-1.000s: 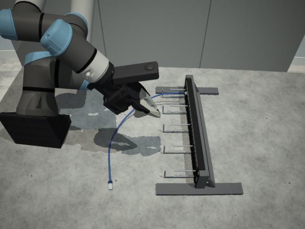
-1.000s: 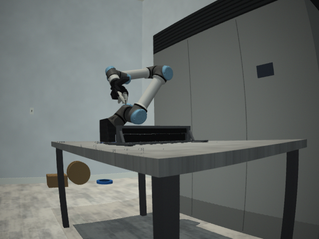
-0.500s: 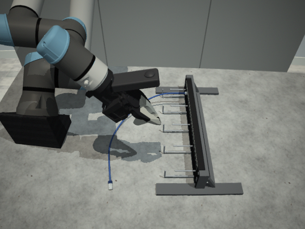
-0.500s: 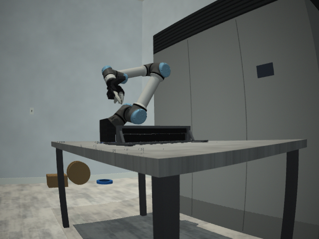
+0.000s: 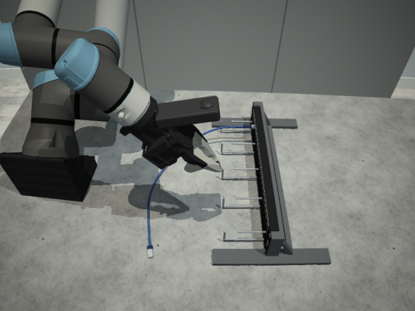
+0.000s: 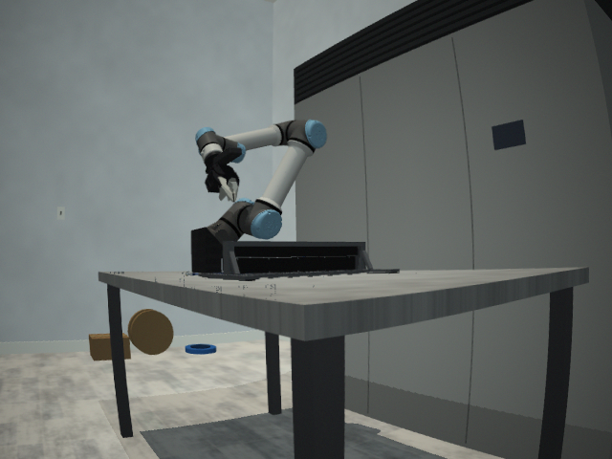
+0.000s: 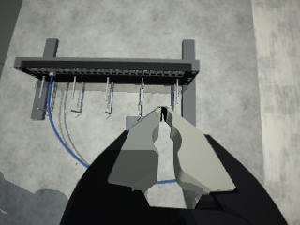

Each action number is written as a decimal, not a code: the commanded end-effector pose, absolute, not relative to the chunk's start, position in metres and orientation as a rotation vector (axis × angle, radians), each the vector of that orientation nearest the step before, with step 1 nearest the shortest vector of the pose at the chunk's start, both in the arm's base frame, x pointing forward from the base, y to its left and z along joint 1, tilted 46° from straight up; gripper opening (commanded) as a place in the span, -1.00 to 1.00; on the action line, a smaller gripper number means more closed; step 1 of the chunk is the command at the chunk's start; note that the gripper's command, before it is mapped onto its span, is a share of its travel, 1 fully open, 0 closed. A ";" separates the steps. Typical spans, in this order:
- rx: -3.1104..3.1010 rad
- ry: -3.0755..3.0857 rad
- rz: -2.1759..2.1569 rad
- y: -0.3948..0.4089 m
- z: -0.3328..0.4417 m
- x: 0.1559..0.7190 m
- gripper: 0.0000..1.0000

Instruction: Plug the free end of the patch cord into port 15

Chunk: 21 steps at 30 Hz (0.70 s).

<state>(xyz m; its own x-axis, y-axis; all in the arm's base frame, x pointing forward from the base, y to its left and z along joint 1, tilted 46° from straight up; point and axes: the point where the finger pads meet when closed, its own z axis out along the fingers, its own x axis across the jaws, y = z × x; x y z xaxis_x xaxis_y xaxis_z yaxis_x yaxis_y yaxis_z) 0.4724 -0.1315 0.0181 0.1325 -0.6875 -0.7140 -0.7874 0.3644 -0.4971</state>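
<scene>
One end of the blue network cable (image 5: 148, 214) (image 7: 62, 142) sits in a port close to one end of the rack (image 5: 279, 187) (image 6: 296, 244) (image 7: 108, 60), at the left as the wrist view shows it, while the other end lies loose. That free plug (image 5: 151, 252), pale and clear-looking with a dark blue collar behind it, rests on the desk (image 5: 351, 187) (image 6: 445, 291) (image 7: 141, 23), well apart from the rack and on the same side as the metal cable guides (image 5: 242, 206) (image 7: 109, 96). Which way its little clip faces is too small to tell. Between its two ends the cord bends in a wide curve over the desk, part of it hidden beneath the arm in the top view. The pincer (image 5: 220, 166) (image 6: 234, 196) (image 7: 162, 107) is narrow, its pale fingertips brought together with nothing held between them. It hangs in the air above the desk, pointing down at a slant, clear of both the cable and the rack. Five sets of thin guides stick out from the front of the rack, hooked at their outer ends. The rack stands upright on two flat grey feet (image 5: 271, 256) (image 7: 187, 108), both lying level on the desk. Behind the desk rises a grey cabinet (image 5: 207, 43) (image 6: 415, 197), and on the floor, in the exterior view, are a brown disc (image 6: 152, 332), a brown box (image 6: 104, 347) and a blue ring (image 6: 200, 352).

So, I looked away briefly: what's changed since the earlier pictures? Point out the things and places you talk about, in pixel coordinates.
The pincer (image 5: 220, 167) (image 6: 233, 199) (image 7: 162, 107) moved down the top view, alongside the rack (image 5: 275, 239) (image 6: 296, 243) (image 7: 108, 59); nothing was grasped or released. The rack, blue patch cord (image 5: 148, 207) (image 7: 50, 108) and its free plug (image 5: 150, 253) stayed put.
</scene>
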 end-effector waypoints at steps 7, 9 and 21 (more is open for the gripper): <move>-1.357 1.588 0.119 -0.114 0.004 0.490 -1.00; -1.357 1.588 0.119 -0.110 0.000 0.494 -1.00; -1.357 1.588 0.119 -0.084 -0.019 0.519 -1.00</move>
<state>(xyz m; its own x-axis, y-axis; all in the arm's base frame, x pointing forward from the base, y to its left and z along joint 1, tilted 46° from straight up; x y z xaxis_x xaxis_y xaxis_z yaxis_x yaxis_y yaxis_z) 0.5085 -0.0923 -0.0115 0.1358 -0.6850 -0.7158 -0.7885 0.3627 -0.4967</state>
